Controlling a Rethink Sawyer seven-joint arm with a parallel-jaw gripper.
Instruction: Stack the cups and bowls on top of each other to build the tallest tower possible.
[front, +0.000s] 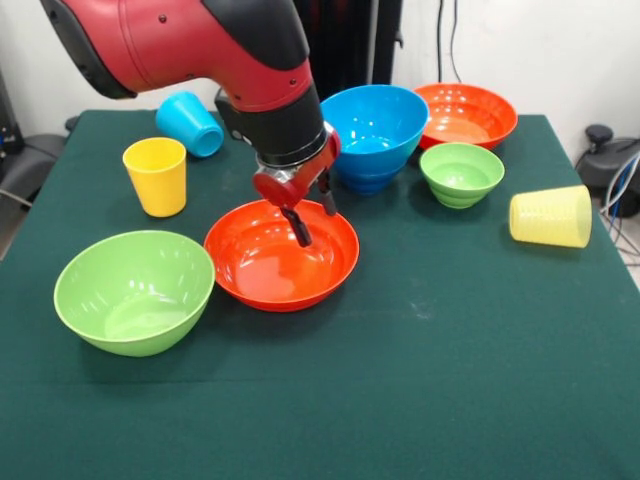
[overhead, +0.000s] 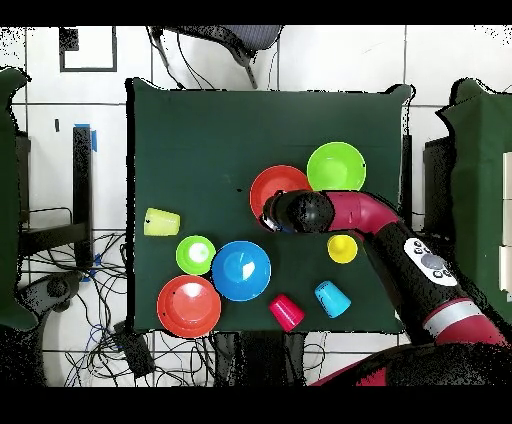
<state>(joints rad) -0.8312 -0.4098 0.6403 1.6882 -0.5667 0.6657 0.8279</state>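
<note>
Tabletop (front: 470, 380) is carrying everything spread apart, so no tower is standing yet, as I judge it. My arm (front: 190, 40) is reaching down from the upper left of the front view. Big blue bowl (front: 375, 135) is sitting at upper centre, big green bowl (front: 133, 290) at lower left. My tool (front: 312, 222), fingers spread, is straddling the far rim of the orange-red bowl (front: 281, 255) at centre, probably to pinch and lift it for stacking. A second orange-red bowl (front: 466, 114) and the small green bowl (front: 461, 174) are waiting at upper right. Ribbed cup (front: 550, 216) is lying on its side at right; yellow cup (front: 155, 176) is standing, blue cup (front: 189, 123) tipped over; red cup (overhead: 286, 312) is showing overhead only.
</note>
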